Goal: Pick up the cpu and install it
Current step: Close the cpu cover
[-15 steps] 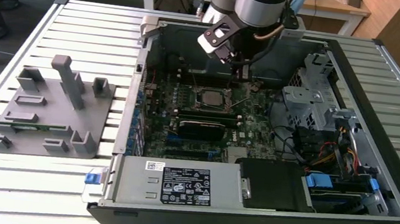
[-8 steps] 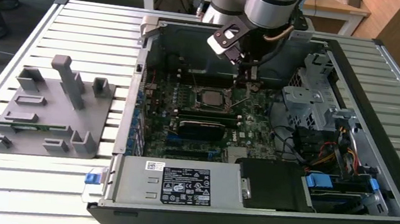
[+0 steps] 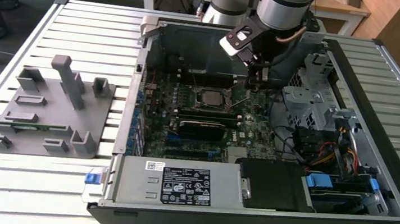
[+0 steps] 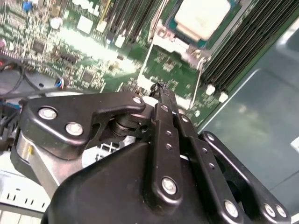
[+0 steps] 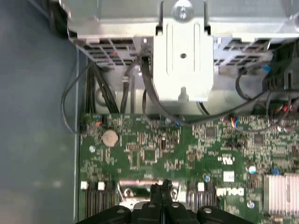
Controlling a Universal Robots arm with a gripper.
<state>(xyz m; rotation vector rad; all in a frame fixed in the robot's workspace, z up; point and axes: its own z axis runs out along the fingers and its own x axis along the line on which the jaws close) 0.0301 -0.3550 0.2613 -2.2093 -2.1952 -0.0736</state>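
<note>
The cpu (image 3: 209, 97) lies flat in the black-framed socket on the green motherboard (image 3: 258, 131) inside the open computer case; its silver lid (image 4: 203, 16) is also in the second wrist view. My gripper (image 3: 253, 84) hangs just above the board, to the exterior view's right of the socket and apart from the cpu. Its black fingers (image 4: 164, 100) are pressed together with nothing between them, and their tips (image 5: 159, 190) hover over the board near the memory slots.
A grey fixture plate (image 3: 49, 112) carrying a green memory stick (image 3: 33, 125) sits outside the case on the exterior view's left. A metal drive cage (image 3: 309, 99), loose cables (image 3: 327, 155) and the case walls (image 3: 138, 76) crowd the gripper.
</note>
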